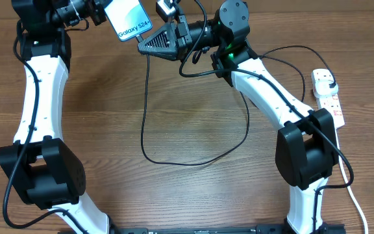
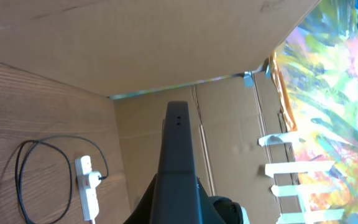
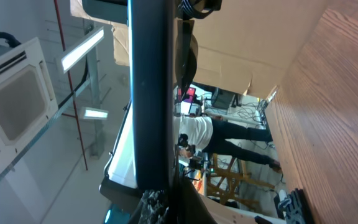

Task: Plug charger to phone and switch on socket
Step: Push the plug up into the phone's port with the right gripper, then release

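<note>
My left gripper [image 1: 104, 13] is shut on the phone [image 1: 130, 21] and holds it up at the back of the table, screen facing the overhead camera. The left wrist view shows the phone [image 2: 178, 155] edge-on as a dark slab. My right gripper [image 1: 144, 44] is shut on the tip end of the charger [image 1: 143, 130], right at the phone's lower corner. From there the black cable drops, loops over the table and runs to the socket [image 1: 330, 101] at the right edge. The connector tip shows just past the fingers. The switches are too small to read.
The socket [image 2: 87, 186] and a cable loop [image 2: 18, 168] lie on the wooden table near a cardboard wall. A white cord [image 1: 356, 201] trails from the socket toward the front right. Both arm bases stand at the front edge.
</note>
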Tool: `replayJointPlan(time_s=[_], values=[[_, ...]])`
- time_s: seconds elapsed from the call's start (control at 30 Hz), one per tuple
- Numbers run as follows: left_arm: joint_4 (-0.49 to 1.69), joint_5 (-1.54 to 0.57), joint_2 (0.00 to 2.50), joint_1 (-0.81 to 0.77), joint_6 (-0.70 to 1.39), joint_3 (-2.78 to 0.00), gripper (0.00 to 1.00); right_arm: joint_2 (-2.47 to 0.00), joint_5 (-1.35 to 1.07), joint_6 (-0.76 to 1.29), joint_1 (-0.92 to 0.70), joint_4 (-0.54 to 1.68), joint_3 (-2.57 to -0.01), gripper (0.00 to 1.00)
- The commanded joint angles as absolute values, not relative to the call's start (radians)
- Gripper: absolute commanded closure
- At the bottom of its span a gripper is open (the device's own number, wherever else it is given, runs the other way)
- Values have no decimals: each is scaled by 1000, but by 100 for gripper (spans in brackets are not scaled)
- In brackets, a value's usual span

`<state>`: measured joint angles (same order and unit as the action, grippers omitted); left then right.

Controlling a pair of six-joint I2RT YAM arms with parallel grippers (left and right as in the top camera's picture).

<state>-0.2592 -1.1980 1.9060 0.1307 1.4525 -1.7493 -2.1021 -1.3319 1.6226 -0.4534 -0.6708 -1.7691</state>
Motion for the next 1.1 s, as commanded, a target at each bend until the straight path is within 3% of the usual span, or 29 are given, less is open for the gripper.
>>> replayJointPlan(time_s=[0.0, 0.97, 1.0, 1.03, 1.07], values=[[-267, -1419, 1884, 108, 1412, -1771, 96, -2080, -1187, 1623, -430, -668, -1785, 96], [-266, -1419, 1884, 113, 1383, -1771, 96, -2080, -1204, 1596, -430, -661, -1785, 96], [-266, -1417, 1884, 118, 1383, -1771, 96, -2080, -1211, 1596, -429, -661, -1785, 87], [-266, -1414, 1884, 121, 1382, -1771, 96, -2080, -1215, 1592, -429, -662, -1785, 71], [-266, -1410, 1884, 127, 1381, -1771, 96, -2080, -1218, 1592, -429, -665, -1785, 47]])
